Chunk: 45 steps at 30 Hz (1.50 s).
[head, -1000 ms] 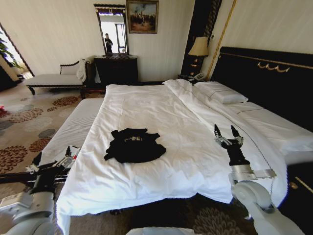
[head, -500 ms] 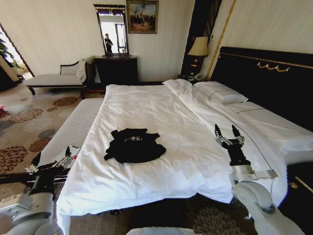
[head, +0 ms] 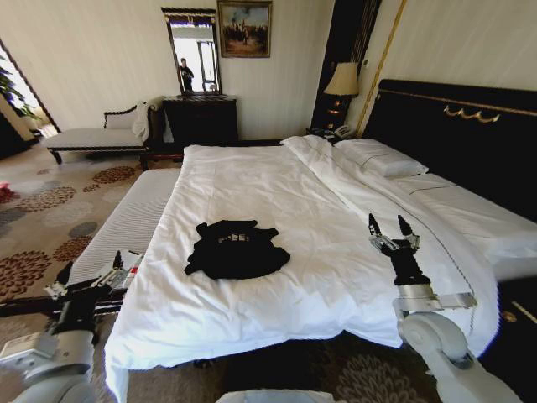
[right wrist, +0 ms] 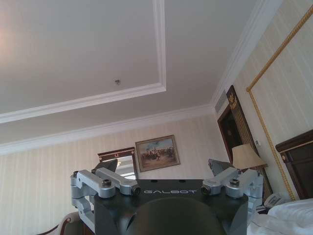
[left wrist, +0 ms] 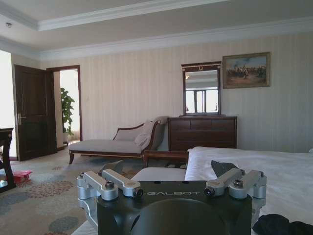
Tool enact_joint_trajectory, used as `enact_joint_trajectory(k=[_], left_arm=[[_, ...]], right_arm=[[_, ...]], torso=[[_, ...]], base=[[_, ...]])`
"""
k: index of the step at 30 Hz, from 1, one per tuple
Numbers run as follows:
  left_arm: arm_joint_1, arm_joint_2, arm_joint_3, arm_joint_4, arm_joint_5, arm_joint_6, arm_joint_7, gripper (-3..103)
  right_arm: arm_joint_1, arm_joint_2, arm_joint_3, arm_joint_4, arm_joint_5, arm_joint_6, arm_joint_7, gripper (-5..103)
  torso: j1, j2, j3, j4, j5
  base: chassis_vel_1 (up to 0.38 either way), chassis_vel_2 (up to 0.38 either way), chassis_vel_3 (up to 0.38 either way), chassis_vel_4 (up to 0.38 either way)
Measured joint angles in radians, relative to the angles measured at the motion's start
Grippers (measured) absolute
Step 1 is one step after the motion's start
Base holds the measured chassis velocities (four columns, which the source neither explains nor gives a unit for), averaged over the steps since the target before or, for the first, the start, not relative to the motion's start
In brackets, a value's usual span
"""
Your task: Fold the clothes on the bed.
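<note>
T-shirt (head: pixel 237 249) mid-bed (head: pixel 336 269), bare sheet all around

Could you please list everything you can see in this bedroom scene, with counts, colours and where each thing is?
T-shirt: one, black with white lettering, crumpled on the bed's near half.
Bed: one, white bedding, dark headboard on the right.
Pillows: at least two, white, by the headboard.
Chaise: one, dark frame, pale cushion, far left wall.
Dresser: one, dark, under the mirror.
Painting: one, framed, back wall.
Lamp: one, cream shade, beside the headboard.
Left gripper: open, off the bed's left edge.
Right gripper: open, raised over the bed's right side.
</note>
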Motion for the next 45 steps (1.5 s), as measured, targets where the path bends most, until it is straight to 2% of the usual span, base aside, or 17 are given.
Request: enact_joint_trajectory(k=[5, 36, 38, 39, 40, 42, 43, 44, 45], left_arm=[[-0.002, 0.001, 0.002, 0.003, 0.001, 0.0, 0.0, 100], [-0.015, 0.005, 0.018, 0.015, 0.016, 0.0, 0.001, 100], [-0.032, 0.03, 0.017, 0.016, 0.012, 0.003, 0.0, 100], [-0.055, 0.071, 0.007, 0.019, -0.012, 0.015, -0.005, 100], [-0.055, 0.071, 0.007, 0.019, -0.012, 0.015, -0.005, 100], [-0.082, 0.127, -0.009, 0.025, -0.061, 0.035, -0.014, 100], [-0.116, 0.196, -0.027, 0.038, -0.152, 0.067, -0.031, 100], [-0.136, 0.23, -0.034, 0.049, -0.205, 0.092, -0.041, 100], [-0.136, 0.23, -0.034, 0.049, -0.205, 0.092, -0.041, 100]], right_arm=[[0.001, 0.003, -0.001, -0.002, -0.007, 0.0, -0.002, 100], [0.027, 0.005, -0.03, -0.024, -0.025, 0.001, 0.009, 100], [0.034, 0.005, -0.035, -0.029, -0.032, -0.003, 0.025, 100], [0.043, 0.003, -0.038, -0.037, -0.037, -0.004, 0.034, 100], [0.043, 0.003, -0.038, -0.037, -0.037, -0.004, 0.034, 100], [0.06, -0.003, -0.042, -0.049, -0.04, -0.009, 0.042, 100], [0.081, -0.013, -0.045, -0.062, -0.045, -0.026, 0.045, 100], [0.098, -0.02, -0.051, -0.073, -0.051, -0.042, 0.051, 100], [0.098, -0.02, -0.051, -0.073, -0.051, -0.042, 0.051, 100]], torso=[[0.0, 0.0, 0.0, -0.0002, 0.001], [0.0, 0.0, 0.0, 0.0001, 0.0004], [0.0, 0.0, 0.0, 0.0, 0.0004], [-0.001, 0.0, 0.0, -0.0003, 0.0004], [-0.001, 0.0, 0.0, -0.0003, 0.0004], [-0.001, 0.0, 0.0, -0.0005, 0.0003], [-0.001, 0.0, 0.0, -0.0005, 0.0004], [0.0, 0.0, 0.0, -0.0004, 0.0002], [0.0, 0.0, 0.0, -0.0004, 0.0002]], base=[[0.0, 0.0, 0.0, 0.0], [-0.035, 0.037, 0.034, -0.04], [0.0, 0.0, 0.0, 0.0], [0.0, 0.0, 0.0, 0.0], [0.0, 0.0, 0.0, 0.0], [0.0, 0.0, 0.0, 0.0], [0.0, 0.0, 0.0, 0.0], [0.0, 0.0, 0.0, 0.0], [0.0, 0.0, 0.0, 0.0]])
